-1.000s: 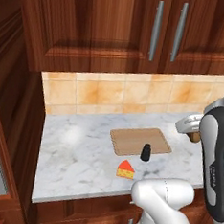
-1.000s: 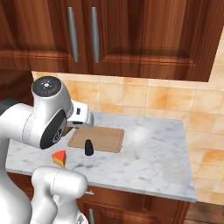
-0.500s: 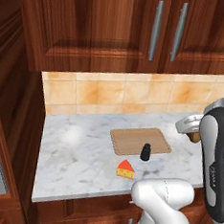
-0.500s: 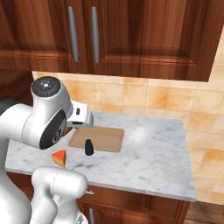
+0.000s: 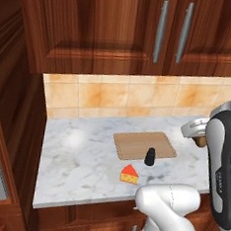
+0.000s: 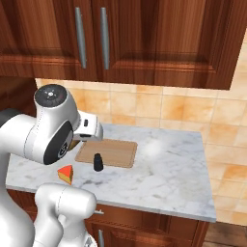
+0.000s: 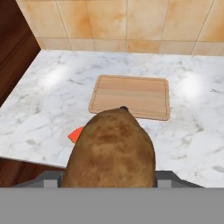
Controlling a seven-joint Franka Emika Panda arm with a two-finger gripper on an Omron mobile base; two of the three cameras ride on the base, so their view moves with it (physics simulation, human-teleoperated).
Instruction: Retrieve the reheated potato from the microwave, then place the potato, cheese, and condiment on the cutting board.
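One potato (image 7: 110,148), one cheese (image 5: 129,173) wedge, one condiment (image 5: 150,156) shaker and one cutting board (image 5: 140,143) are present. One marble surface (image 5: 84,159) carries all but the potato, which the gripper holds. Two cabinet handles (image 5: 160,31) hang on the doors above.

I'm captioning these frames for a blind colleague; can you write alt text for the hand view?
A brown potato, held in the gripper, looms close at the bottom of the picture. Beyond it a bare wooden cutting board lies on a white marble counter under tan wall tiles, and an orange edge of cheese peeks out beside the potato.
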